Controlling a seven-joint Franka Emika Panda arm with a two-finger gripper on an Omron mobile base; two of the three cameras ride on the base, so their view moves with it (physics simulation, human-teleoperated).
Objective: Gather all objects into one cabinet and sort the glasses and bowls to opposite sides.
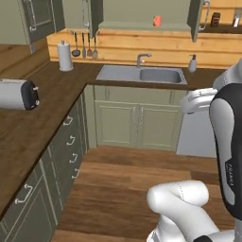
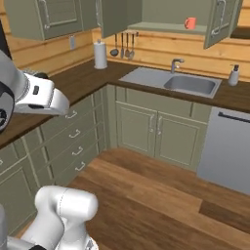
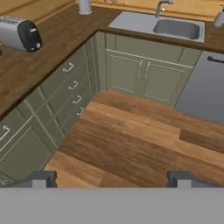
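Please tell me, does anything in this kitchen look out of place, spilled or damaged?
Nothing is spilled or broken. Only the wall cabinet above the sink stands with both doors open, a red cup alone on its shelf.

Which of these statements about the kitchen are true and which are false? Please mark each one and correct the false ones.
1. A red cup stands on the shelf of the open wall cabinet above the sink. True.
2. The gripper holds the red cup. False: its fingers stand wide apart over the wooden floor, with nothing between them.
3. The toaster sits inside the sink. False: it rests on the dark counter at the left, away from the sink.
4. A paper towel roll stands upright on the counter near the hanging utensils. True.
5. The soap dispenser lies on the floor. False: it stands upright beside the sink.
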